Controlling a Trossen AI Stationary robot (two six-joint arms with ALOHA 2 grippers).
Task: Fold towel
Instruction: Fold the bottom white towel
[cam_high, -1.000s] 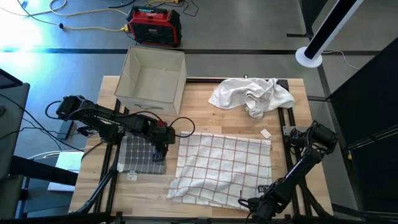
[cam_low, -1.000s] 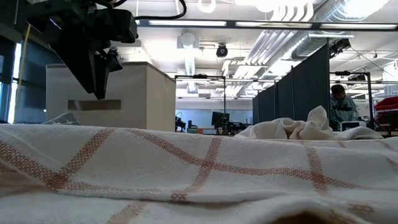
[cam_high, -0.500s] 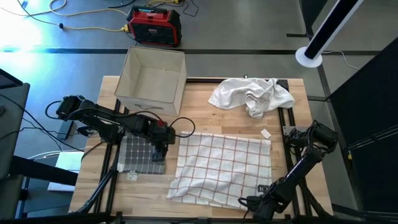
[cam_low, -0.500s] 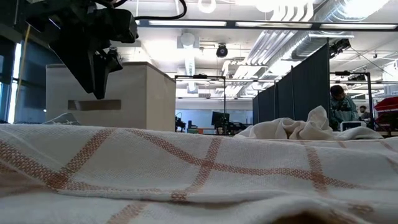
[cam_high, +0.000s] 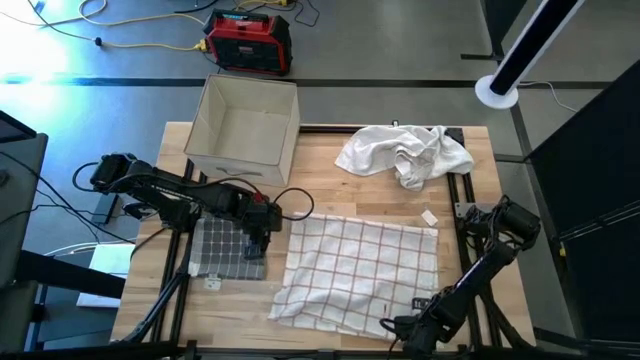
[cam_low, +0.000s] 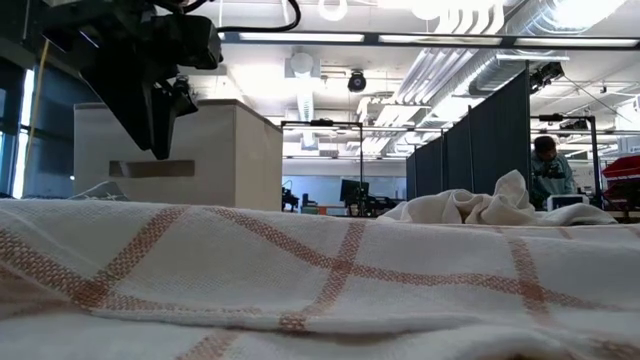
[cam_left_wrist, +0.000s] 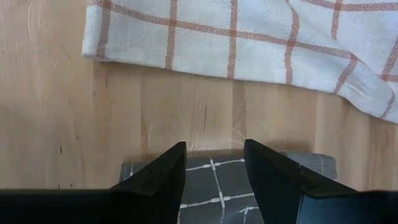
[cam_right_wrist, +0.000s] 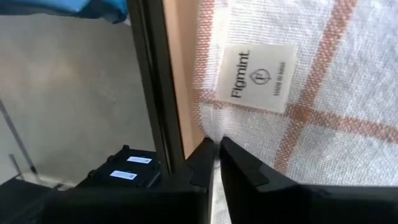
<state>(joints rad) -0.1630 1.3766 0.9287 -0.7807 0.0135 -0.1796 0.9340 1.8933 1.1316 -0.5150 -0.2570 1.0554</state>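
Note:
A white towel with red checks (cam_high: 360, 270) lies spread flat on the wooden table; the low view looks across it (cam_low: 320, 270). My right gripper (cam_high: 405, 326) is at the towel's near right corner, shut on its hem (cam_right_wrist: 214, 146) beside the sewn label (cam_right_wrist: 256, 78). A folded grey towel (cam_high: 226, 248) lies to its left. My left gripper (cam_high: 258, 240) hovers open over the grey towel's right edge (cam_left_wrist: 214, 186), touching nothing. My right gripper pinches the checked towel's hemmed edge (cam_right_wrist: 208, 132) between its two fingers, just beside the label at the near right corner. One layer or several, I cannot tell. The rest of the towel lies on the table.
A crumpled white cloth (cam_high: 405, 152) lies at the far right and an open cardboard box (cam_high: 245, 125) stands at the far left. Black rails run along the table's right edge (cam_right_wrist: 155, 93). Bare wood (cam_left_wrist: 186, 112) separates the two towels.
The checked towel's near part has shifted a little: in the low view its red stripes have slid toward the table's right. My right gripper stays shut on the hem.

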